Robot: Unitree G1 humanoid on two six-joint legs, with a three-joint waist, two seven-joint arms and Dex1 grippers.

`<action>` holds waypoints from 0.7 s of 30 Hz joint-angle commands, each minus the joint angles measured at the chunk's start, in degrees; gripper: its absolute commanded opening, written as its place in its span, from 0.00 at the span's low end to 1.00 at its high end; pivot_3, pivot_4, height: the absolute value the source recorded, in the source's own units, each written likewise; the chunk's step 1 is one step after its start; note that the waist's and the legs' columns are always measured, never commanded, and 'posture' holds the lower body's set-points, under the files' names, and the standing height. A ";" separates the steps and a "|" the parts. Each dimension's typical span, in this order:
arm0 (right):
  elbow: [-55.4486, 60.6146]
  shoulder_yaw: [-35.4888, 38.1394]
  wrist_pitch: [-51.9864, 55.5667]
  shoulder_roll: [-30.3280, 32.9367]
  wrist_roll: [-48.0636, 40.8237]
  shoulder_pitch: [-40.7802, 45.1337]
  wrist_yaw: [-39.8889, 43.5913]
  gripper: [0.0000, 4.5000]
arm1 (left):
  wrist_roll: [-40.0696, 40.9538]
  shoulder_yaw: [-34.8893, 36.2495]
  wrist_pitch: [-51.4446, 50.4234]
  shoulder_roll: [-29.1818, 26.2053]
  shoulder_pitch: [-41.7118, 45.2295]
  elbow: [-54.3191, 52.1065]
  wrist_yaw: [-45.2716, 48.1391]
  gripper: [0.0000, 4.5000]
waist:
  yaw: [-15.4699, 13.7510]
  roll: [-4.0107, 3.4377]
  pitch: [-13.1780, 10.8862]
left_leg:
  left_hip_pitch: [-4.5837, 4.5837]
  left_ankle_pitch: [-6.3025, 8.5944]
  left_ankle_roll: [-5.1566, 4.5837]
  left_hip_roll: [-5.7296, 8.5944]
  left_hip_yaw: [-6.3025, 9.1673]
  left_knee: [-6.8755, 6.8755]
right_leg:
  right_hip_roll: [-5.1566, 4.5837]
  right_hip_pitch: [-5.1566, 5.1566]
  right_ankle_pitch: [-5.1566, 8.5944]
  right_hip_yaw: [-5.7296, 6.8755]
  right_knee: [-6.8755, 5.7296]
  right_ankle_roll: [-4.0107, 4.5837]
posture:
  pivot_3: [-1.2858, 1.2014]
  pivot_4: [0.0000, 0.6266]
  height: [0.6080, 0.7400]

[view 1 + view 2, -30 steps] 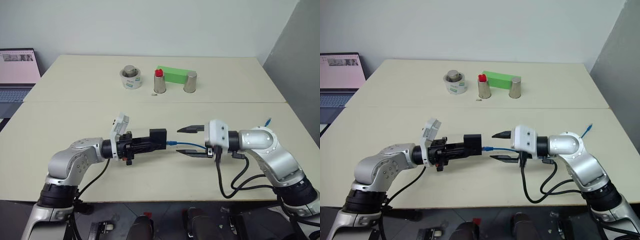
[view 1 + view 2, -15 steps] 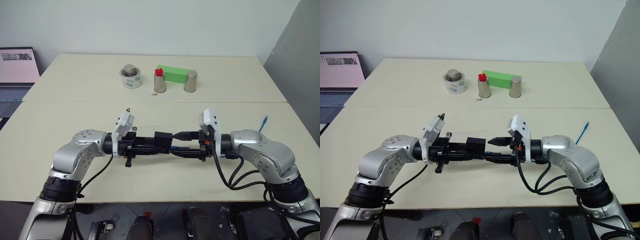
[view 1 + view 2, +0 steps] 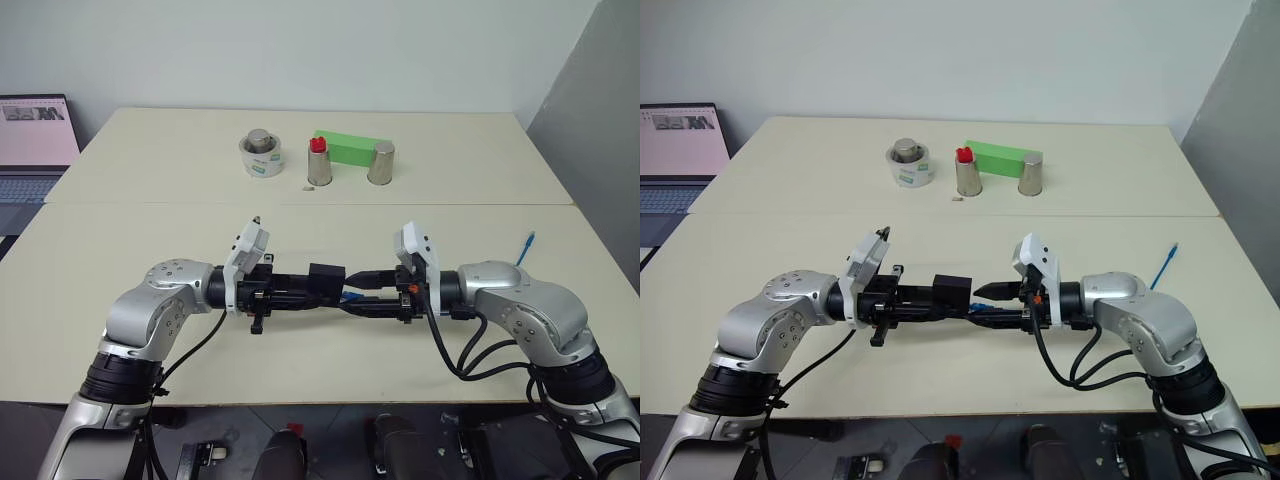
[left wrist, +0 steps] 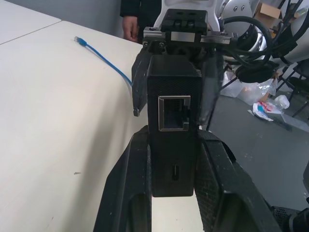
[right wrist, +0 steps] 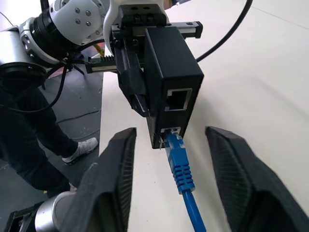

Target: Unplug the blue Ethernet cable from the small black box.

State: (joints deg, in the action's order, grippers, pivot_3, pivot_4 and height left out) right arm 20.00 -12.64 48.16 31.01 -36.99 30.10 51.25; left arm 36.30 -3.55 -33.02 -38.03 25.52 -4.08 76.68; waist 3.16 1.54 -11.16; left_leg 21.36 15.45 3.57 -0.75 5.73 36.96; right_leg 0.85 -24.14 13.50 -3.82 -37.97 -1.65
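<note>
Since a second ago the right gripper (image 5: 169, 179) has closed in on the box (image 5: 169, 72), its fingers narrowed but still apart either side of the plugged-in cable (image 5: 179, 166), while the left gripper (image 4: 173, 181) stays clamped on the box above the table (image 3: 300, 215).

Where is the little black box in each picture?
Left eye view: the small black box is low in the middle, between the two arms.
Right eye view: the same spot, held by the left gripper.
Left wrist view: big in the centre, one port facing us.
Right wrist view: upper middle.
Shared landmark: the blue Ethernet cable, plugged into the box.
</note>
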 commanded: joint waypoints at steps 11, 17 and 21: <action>0.26 -1.02 -1.22 1.13 2.17 2.37 3.53 0.00 | 0.59 0.42 0.58 0.33 0.37 -2.75 0.71 0.18 | 0.02 0.00 0.00 | 0.01 0.00 0.00 0.00 0.01 0.00 | 0.00 -0.01 0.00 0.02 0.01 0.00 | 0.52 0.24 1.00; -1.14 -1.66 -1.50 2.90 3.45 3.19 5.91 0.00 | -0.19 0.32 1.03 -0.86 0.02 -2.34 1.98 0.18 | 0.02 0.00 0.00 | 0.01 0.00 0.00 0.00 0.01 0.00 | 0.00 -0.01 0.00 0.02 0.00 0.00 | 0.52 0.24 1.00; -3.01 -2.20 -2.89 6.11 5.22 2.68 8.35 0.00 | -2.05 0.40 2.75 -2.39 -0.22 -0.57 2.67 0.18 | 0.02 0.00 0.00 | 0.02 0.00 0.00 0.00 0.01 0.00 | 0.00 -0.01 0.00 0.02 0.02 0.00 | 0.52 0.24 1.00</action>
State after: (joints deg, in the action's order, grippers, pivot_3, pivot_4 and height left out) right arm 17.85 -15.49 46.42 35.18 -33.73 32.63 58.71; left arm 34.83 -4.50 -31.98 -38.99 25.21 -4.06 78.37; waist 3.18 1.54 -11.16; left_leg 21.39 15.45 3.57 -0.75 5.74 36.96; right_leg 0.85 -24.15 13.50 -3.80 -37.95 -1.65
